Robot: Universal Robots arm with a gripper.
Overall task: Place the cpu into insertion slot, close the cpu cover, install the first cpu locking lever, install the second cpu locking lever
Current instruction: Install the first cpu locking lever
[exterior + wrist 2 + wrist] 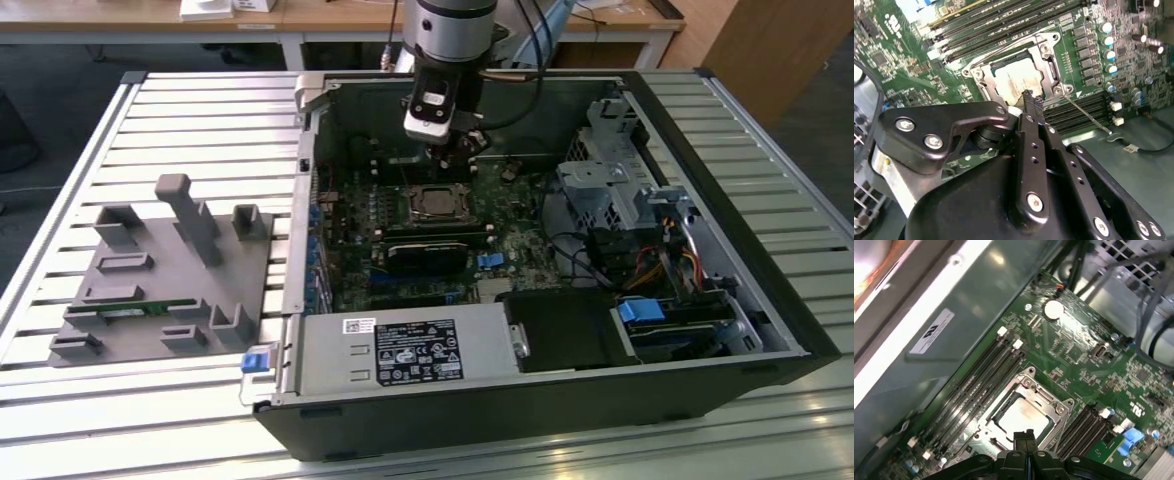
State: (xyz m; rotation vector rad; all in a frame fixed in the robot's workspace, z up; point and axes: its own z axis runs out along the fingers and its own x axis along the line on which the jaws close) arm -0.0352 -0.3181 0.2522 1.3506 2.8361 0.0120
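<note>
Two of the four steps look done: the cpu point(1015, 82) lies flat in the insertion slot point(438, 203), its silvery top showing through the square opening of the cpu cover point(1040, 390), which seems to be folded down around it. So I judge that the work now stands at the locking levers.

In the exterior view the arm reaches down into the open computer case point(747, 300), and the gripper point(454, 150) hangs just above the green motherboard point(904, 65), near the far side of the socket. In the second wrist view the gripper's tip sits right at the edge of the cover frame, close to one corner; whether it touches the metal I cannot tell. Its fingers are pressed together with nothing between them, a narrow point rather than a clamp.

One thin wire lever point(1086, 114) runs out from a socket corner and slants across the long black slots point(1079, 102) beside it, so it looks unlatched. Whether the other lever is hooked, I cannot say.

As a judgement: lever work asks for a precise push on a thin, springy rod, down and sideways under its catch, with the tip kept from sliding off onto the cover, the chip or the small parts around the socket
</note>
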